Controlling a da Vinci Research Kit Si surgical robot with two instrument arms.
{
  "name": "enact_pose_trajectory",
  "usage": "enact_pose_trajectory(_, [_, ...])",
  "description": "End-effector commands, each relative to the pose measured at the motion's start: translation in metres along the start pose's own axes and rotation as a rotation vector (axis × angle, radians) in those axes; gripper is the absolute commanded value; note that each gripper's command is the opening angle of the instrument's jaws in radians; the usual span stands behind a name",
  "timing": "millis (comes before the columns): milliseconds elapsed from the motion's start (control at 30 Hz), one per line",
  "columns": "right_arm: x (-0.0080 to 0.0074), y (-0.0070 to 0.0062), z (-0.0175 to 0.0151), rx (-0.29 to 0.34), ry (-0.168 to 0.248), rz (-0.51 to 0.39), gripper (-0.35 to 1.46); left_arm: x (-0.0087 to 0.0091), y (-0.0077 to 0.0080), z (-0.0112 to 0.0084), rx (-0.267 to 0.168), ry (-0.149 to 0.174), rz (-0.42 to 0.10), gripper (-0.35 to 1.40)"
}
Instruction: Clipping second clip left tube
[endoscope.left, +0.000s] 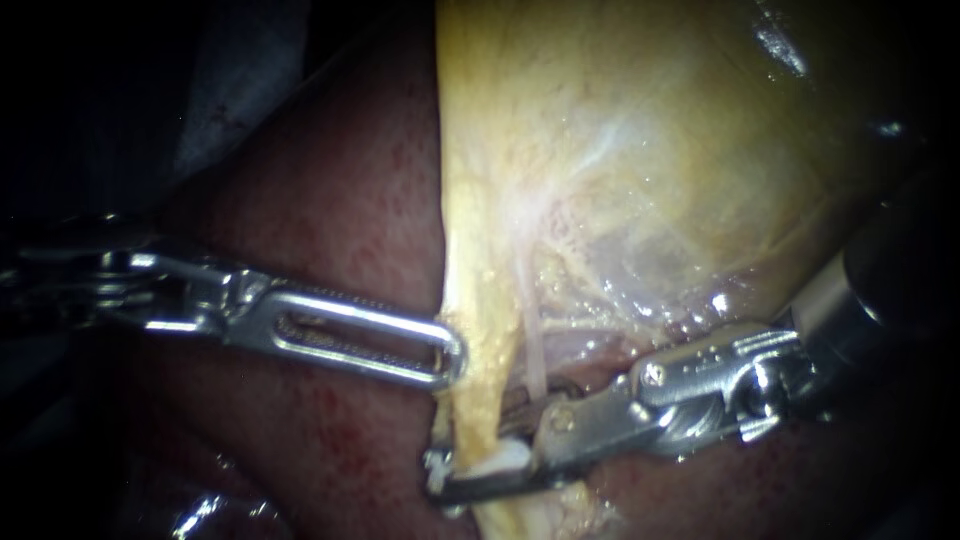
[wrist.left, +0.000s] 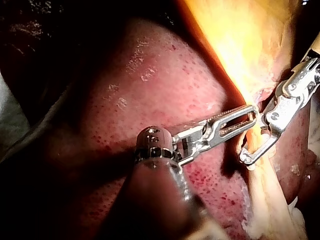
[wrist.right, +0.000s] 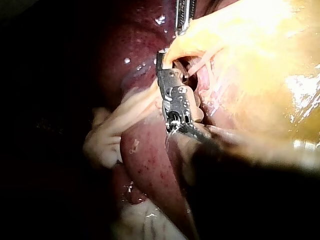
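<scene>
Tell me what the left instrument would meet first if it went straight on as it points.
The yellow tube: the left instrument points straight at it, its tip seemingly against it, though depth is hard to judge.

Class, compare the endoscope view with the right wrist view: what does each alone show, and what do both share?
Endoscope only: the slotted silver left instrument at full length, and a small white piece at the tip of the silver right instrument. Right wrist only: a pale lumpy fold of tissue beside the dark red liver. Both: the right instrument's open jaws astride the yellowish left tube, and the glistening yellow gallbladder.
</scene>
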Motion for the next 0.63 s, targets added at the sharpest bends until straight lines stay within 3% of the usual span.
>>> enact_pose_trajectory(33, [0.0,0.0,-0.0001,0.001,0.0,-0.002,-0.35,0.0,0.0,0.0,0.0,0.0,0.0,-0.35])
enact_pose_trajectory(633, [-0.0003,0.0001,-0.0004,0.001,0.0,0.006,-0.35,-0.0001,0.0,0.0002,-0.001,-0.001,0.0,-0.35])
